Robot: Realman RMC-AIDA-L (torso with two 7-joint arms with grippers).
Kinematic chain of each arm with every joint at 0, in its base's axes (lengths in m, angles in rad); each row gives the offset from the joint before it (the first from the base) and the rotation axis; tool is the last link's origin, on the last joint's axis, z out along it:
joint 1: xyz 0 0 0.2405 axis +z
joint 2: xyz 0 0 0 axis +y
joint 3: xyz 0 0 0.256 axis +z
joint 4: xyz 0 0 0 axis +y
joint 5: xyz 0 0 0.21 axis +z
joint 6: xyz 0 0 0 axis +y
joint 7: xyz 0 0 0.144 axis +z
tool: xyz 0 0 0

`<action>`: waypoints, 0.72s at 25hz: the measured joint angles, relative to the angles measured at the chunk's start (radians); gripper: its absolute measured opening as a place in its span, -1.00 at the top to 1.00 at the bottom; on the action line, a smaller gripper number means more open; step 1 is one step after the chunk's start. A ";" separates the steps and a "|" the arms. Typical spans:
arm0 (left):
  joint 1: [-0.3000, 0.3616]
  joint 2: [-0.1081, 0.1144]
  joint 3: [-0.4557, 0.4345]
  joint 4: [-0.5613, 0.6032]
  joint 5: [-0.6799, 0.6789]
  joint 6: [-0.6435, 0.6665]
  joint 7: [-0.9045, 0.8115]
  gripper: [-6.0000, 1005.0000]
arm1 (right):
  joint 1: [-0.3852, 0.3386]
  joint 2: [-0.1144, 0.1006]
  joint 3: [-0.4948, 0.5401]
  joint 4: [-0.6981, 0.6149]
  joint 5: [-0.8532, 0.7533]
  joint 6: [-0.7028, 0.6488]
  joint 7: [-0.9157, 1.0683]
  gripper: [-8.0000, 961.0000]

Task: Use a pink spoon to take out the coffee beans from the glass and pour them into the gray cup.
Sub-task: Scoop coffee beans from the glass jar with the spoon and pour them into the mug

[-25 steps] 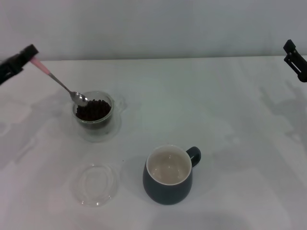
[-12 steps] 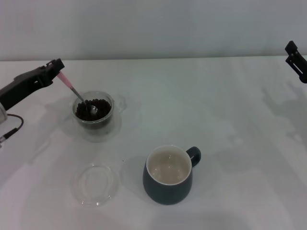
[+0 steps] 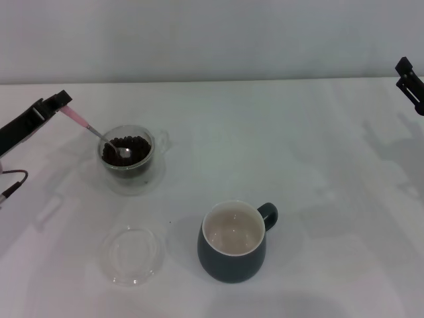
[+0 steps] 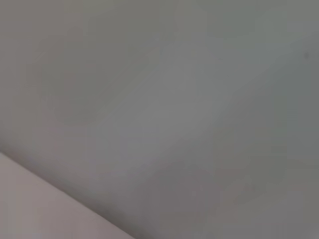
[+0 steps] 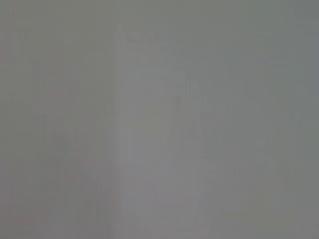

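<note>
In the head view my left gripper (image 3: 58, 103) is shut on the pale pink handle of the pink spoon (image 3: 86, 125), at the table's left. The spoon slants down to the right, and its metal bowl lies in the coffee beans (image 3: 130, 144) inside the glass (image 3: 127, 157). The gray cup (image 3: 232, 242) stands upright nearer the front, handle to the right, its cream inside showing no beans. My right gripper (image 3: 409, 83) is parked at the far right edge. The right wrist view shows only a plain grey surface; the left also shows a paler one beyond a slanting edge.
A flat shallow clear round dish (image 3: 132, 254) lies on the white table (image 3: 311, 165), left of the gray cup and in front of the glass. A dark cable (image 3: 12, 184) hangs at the left edge.
My left gripper swung right and pushed the spoon's bowl into the beans, then drew back left and slightly down. The spoon now lies flatter, its bowl still among the beans. The right arm barely moved.
</note>
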 joint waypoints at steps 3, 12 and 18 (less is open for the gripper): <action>0.002 0.001 0.000 0.002 -0.001 -0.004 -0.048 0.72 | 0.000 0.000 0.000 0.000 0.000 0.000 0.000 -0.84; 0.006 0.004 0.006 0.002 0.010 -0.014 -0.163 0.73 | -0.006 0.000 0.000 0.000 0.001 0.000 0.000 -0.84; 0.027 0.005 0.005 0.003 0.015 -0.027 -0.244 0.73 | -0.015 -0.001 0.001 0.000 0.013 0.000 0.000 -0.84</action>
